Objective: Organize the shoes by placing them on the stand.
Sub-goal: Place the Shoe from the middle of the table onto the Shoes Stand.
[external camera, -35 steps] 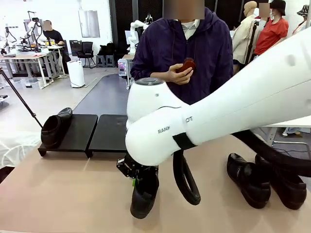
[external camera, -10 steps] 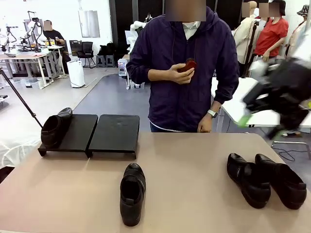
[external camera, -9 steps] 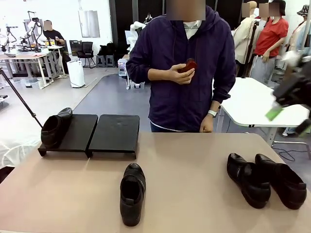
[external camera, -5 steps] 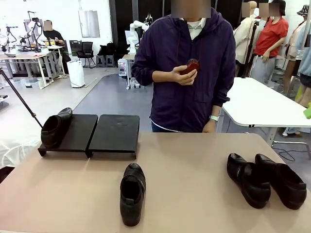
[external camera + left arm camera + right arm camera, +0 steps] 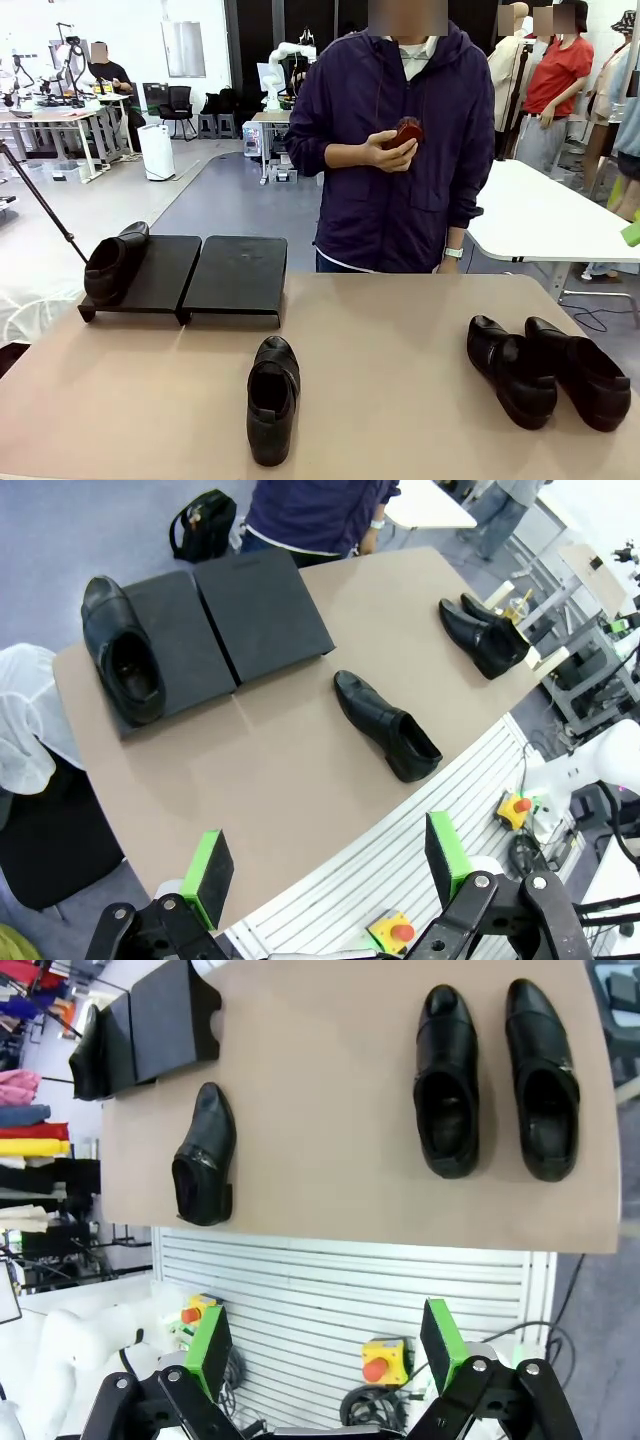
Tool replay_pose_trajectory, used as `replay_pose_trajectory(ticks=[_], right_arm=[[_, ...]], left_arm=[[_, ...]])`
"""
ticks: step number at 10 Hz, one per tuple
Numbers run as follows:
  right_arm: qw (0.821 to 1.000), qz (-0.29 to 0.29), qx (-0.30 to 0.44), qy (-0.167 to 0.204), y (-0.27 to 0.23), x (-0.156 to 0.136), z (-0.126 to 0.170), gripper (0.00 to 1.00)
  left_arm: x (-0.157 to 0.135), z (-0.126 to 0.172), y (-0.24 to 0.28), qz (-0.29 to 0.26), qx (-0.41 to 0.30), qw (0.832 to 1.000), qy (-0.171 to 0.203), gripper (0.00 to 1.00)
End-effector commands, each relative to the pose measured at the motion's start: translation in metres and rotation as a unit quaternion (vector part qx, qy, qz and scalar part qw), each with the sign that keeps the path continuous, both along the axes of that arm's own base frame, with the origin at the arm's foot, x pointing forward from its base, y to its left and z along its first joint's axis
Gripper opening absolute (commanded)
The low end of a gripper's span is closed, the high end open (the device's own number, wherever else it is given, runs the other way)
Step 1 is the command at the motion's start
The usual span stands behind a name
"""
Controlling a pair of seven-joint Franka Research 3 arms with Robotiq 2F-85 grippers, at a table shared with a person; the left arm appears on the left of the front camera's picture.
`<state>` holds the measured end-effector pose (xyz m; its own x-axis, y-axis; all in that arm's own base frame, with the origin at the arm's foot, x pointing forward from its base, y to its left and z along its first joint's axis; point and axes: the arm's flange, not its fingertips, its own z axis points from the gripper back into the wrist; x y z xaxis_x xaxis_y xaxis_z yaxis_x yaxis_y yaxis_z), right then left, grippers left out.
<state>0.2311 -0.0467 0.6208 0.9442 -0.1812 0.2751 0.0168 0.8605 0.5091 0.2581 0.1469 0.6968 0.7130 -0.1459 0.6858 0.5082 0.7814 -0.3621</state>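
On the stand (image 5: 235, 275), the left section carries one shoe (image 5: 112, 262) with its toe pointing away from the robot. The right section is bare.

Just in front of the stand's right section, the middle shoe (image 5: 273, 398) lies on the tabletop (image 5: 400, 330), toe toward the stand. This is where the change is. A few seconds ago the right arm reached across with its gripper down on this shoe. It has since let go and drawn away, and the shoe rests free and upright on its sole.

Well to the right of the stand, the pair of shoes (image 5: 510, 370) sits side by side, unmoved. The person (image 5: 400, 190) behind the tabletop holds a small red object at chest height and takes no part.

The left gripper (image 5: 325, 865) hangs high above the tabletop, jaws spread wide with nothing between them, and the stand lies ahead of it. The right gripper (image 5: 325, 1343) is likewise released and empty, high over the near edge.

The middle shoe appears to have been brought nearer the stand rather than placed on it. One of the four shoes is on the stand and three remain, and this one looks likely to be lifted on next.
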Motion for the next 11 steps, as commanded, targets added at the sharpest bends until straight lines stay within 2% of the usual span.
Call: replay_pose_trajectory(ticks=[1,6,8,11], right_arm=[[1.000,0.010,0.008,0.000,-0.002,0.002,0.004,1.00],[1.000,0.010,0.008,0.000,-0.002,0.002,0.004,1.00],[1.000,0.010,0.008,0.000,-0.002,0.002,0.004,1.00],[1.000,0.010,0.008,0.000,-0.002,0.002,0.004,1.00]], left_arm=[[-0.001,-0.001,-0.001,-0.007,-0.006,1.000,-0.007,1.00],[0.000,0.000,0.000,0.000,0.000,1.000,0.000,1.00],[-0.020,-0.026,-0.080,-0.027,0.070,0.993,0.088,1.00],[-0.042,-0.072,-0.178,-0.050,0.064,0.986,0.145,1.00]])
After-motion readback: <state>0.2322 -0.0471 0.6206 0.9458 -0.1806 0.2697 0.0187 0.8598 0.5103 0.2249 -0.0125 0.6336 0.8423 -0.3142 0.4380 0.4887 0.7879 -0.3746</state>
